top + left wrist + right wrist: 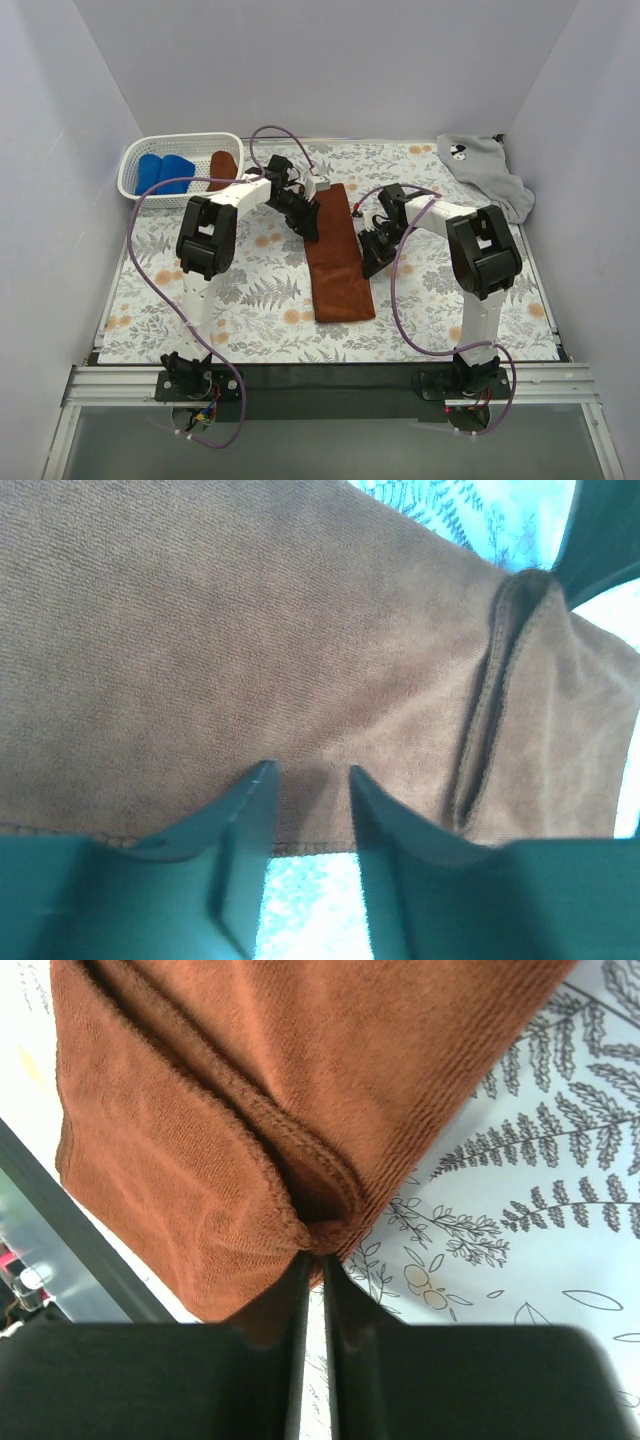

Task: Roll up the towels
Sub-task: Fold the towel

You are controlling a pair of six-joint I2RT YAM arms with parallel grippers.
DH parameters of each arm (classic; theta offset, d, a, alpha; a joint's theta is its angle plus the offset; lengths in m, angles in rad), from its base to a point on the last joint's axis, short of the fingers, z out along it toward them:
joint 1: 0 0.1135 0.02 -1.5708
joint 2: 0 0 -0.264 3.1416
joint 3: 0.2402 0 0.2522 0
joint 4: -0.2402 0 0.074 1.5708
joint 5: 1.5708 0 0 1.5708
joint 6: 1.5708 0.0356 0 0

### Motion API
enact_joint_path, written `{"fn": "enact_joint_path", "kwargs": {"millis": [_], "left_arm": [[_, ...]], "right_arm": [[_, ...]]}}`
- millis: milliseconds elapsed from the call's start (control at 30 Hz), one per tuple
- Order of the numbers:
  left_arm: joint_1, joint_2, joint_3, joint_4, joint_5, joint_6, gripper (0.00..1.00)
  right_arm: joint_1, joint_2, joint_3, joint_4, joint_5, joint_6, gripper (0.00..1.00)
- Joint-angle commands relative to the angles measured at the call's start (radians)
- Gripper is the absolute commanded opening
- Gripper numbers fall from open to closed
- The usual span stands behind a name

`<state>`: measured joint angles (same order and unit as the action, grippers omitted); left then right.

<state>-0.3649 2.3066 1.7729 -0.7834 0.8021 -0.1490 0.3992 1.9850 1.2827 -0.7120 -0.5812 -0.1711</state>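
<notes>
Now we are clamping our right claw on a fold of the brown towel, while our left claw is moving with fingers apart at its hem.

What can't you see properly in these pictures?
- Top view: the basket wall hides the bottoms of the blue towels.
- Top view: the mark on the grey towel is too small to read.
- Top view: the jaws of the left gripper are lost against its dark wrist.
- Right wrist view: the jaws of the right gripper cover the bit of brown towel they pinch.
</notes>
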Motion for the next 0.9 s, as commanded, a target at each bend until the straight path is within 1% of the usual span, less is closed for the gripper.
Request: {"fn": "enact_joint_path", "kwargs": {"millis": [0, 67, 100, 167, 200, 233, 267, 300, 333, 367, 400, 433, 467, 500, 533, 600, 633, 667, 733, 867], "left_arm": [[0.03, -0.088, -0.016, 0.018, 0.0, 0.091, 0.4], [0.03, -0.153, -0.056, 0.036, 0.034, 0.1, 0.45], [0.03, -0.215, -0.073, 0.038, 0.04, 0.115, 0.48], [0.029, -0.295, -0.117, 0.044, 0.04, 0.13, 0.49], [0.023, -0.381, -0.182, 0.044, 0.02, 0.144, 0.49], [-0.001, -0.427, -0.219, 0.05, -0.01, 0.204, 0.48], [-0.018, -0.472, -0.268, 0.056, -0.077, 0.23, 0.48], [-0.038, -0.525, -0.359, 0.064, -0.113, 0.265, 0.48], [-0.061, -0.617, -0.421, 0.084, -0.15, 0.319, 0.47], [-0.116, -0.671, -0.473, 0.099, -0.226, 0.347, 0.47], [-0.15, -0.715, -0.527, 0.12, -0.257, 0.365, 0.46], [-0.214, -0.804, -0.64, 0.168, -0.302, 0.377, 0.44], [-0.253, -0.838, -0.688, 0.194, -0.335, 0.403, 0.43], [-0.293, -0.866, -0.742, 0.217, -0.395, 0.416, 0.43], [-0.365, -0.887, -0.816, 0.26, -0.426, 0.423, 0.42], [-0.436, -0.917, -0.874, 0.295, -0.506, 0.43, 0.38], [-0.495, -0.923, -0.895, 0.332, -0.523, 0.431, 0.37], [-0.525, -0.926, -0.93, 0.351, -0.54, 0.433, 0.36], [-0.601, -0.923, -0.951, 0.398, -0.575, 0.43, 0.35], [-0.686, -0.869, -0.955, 0.446, -0.609, 0.399, 0.34]], "right_arm": [[-0.005, -0.032, 0.0, 0.012, 0.061, -0.001, 0.19], [-0.014, -0.081, -0.02, 0.013, 0.07, -0.001, 0.25], [-0.017, -0.097, -0.023, 0.014, 0.083, -0.001, 0.25], [-0.031, -0.14, -0.023, 0.011, 0.101, -0.004, 0.28], [-0.036, -0.153, -0.022, 0.011, 0.104, -0.007, 0.29], [-0.039, -0.173, -0.019, 0.008, 0.097, -0.01, 0.29], [-0.04, -0.184, -0.017, 0.005, 0.09, -0.014, 0.31], [-0.04, -0.193, -0.011, 0.005, 0.08, -0.027, 0.33], [-0.039, -0.205, -0.01, 0.005, 0.07, -0.031, 0.33], [-0.039, -0.21, -0.01, 0.005, 0.06, -0.037, 0.32], [-0.04, -0.215, -0.005, 0.006, 0.014, -0.047, 0.3], [-0.039, -0.213, -0.002, 0.008, -0.017, -0.047, 0.28], [-0.039, -0.212, 0.001, 0.008, -0.054, -0.047, 0.27], [-0.037, -0.206, 0.003, 0.009, -0.131, -0.044, 0.23], [-0.034, -0.189, 0.009, 0.011, -0.169, -0.036, 0.22], [-0.011, -0.169, 0.014, 0.011, -0.236, -0.024, 0.17], [0.004, -0.158, 0.012, 0.011, -0.25, -0.022, 0.17], [0.027, -0.155, 0.009, 0.014, -0.259, -0.025, 0.16], [0.046, -0.135, 0.003, 0.02, -0.269, -0.027, 0.15], [0.056, -0.066, -0.003, 0.031, -0.273, -0.036, 0.13]]}}
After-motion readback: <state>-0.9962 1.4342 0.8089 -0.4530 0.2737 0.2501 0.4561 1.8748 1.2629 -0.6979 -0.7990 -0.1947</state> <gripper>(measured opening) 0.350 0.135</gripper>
